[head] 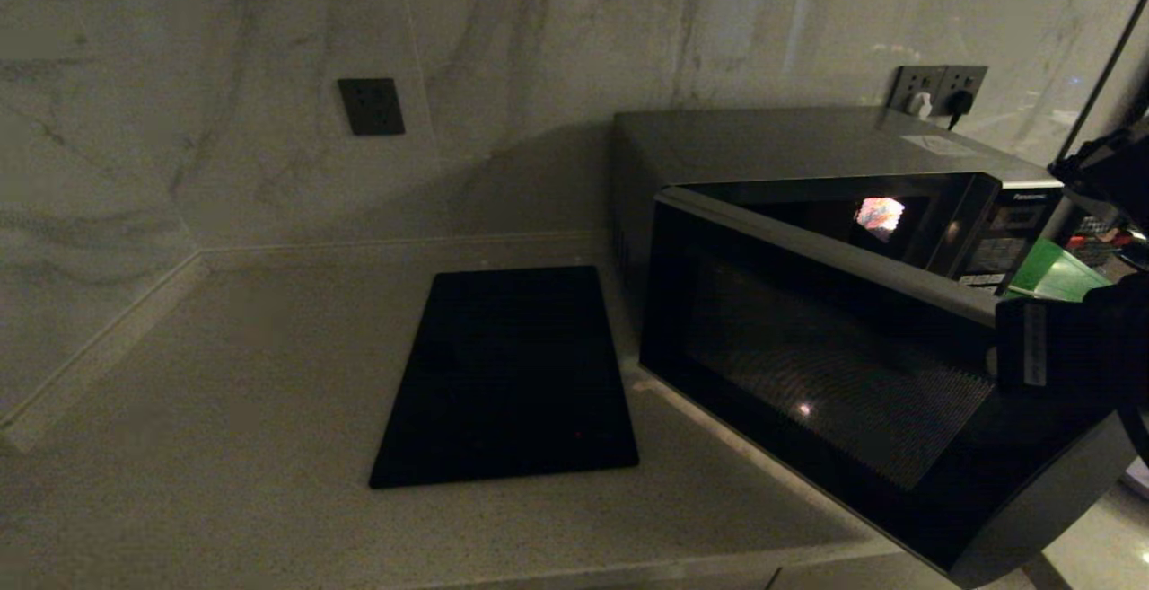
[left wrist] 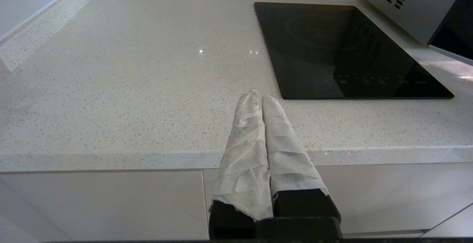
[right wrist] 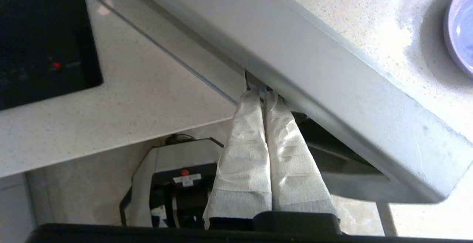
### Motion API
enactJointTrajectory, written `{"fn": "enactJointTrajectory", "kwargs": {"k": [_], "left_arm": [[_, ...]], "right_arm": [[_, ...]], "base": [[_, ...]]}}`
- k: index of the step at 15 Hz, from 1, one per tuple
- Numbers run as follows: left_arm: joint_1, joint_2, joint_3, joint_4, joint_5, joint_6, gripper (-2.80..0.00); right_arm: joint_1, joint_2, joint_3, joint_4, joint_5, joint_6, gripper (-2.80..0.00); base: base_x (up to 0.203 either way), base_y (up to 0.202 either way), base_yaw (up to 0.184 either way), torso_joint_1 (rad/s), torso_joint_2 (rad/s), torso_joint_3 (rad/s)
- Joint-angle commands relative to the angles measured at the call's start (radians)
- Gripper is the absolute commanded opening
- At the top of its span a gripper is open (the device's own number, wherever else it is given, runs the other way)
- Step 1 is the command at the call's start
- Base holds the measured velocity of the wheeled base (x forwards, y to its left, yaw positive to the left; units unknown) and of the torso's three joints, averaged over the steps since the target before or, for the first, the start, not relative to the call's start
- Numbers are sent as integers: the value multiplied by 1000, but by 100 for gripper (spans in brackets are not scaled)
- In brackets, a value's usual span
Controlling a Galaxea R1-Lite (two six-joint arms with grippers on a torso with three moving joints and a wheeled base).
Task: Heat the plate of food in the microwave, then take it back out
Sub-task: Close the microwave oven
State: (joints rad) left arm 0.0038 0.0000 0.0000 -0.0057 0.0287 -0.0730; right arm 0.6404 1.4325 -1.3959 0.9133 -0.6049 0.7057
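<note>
I am pushing the half-open microwave (head: 808, 150) door shut with my closed right fingers; plate (right wrist: 462, 32) waiting at three o'clock, already heated.

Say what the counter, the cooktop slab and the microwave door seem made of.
Counter: pale speckled stone or quartz composite, polished, with small light glints. Cooktop slab: black glass or ceramic, glossy, faintly mirroring. Microwave door: dark glass over a dotted mesh, framed in silver-grey that could be metal or painted plastic.

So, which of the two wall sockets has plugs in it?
The socket behind the microwave: it holds a white and a black plug. The other socket, above the cooktop, is bare.
</note>
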Motion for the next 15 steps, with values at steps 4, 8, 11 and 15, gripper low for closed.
{"fn": "enactJointTrajectory", "kwargs": {"k": [4, 8, 11, 15], "left_arm": [[1, 2, 0, 0, 0, -1, -280], [1, 2, 0, 0, 0, -1, -280], [1, 2, 0, 0, 0, -1, -280], [1, 2, 0, 0, 0, -1, -280]], "right_arm": [[-91, 28, 4, -59, 18, -56, -280], [-137, 32, 7, -90, 46, -92, -280], [-176, 37, 15, -90, 71, -94, -280], [-204, 36, 47, -93, 79, -98, -280]], "base": [[0, 0, 0, 0, 0, 0], [0, 0, 0, 0, 0, 0], [0, 0, 0, 0, 0, 0], [0, 0, 0, 0, 0, 0]]}}
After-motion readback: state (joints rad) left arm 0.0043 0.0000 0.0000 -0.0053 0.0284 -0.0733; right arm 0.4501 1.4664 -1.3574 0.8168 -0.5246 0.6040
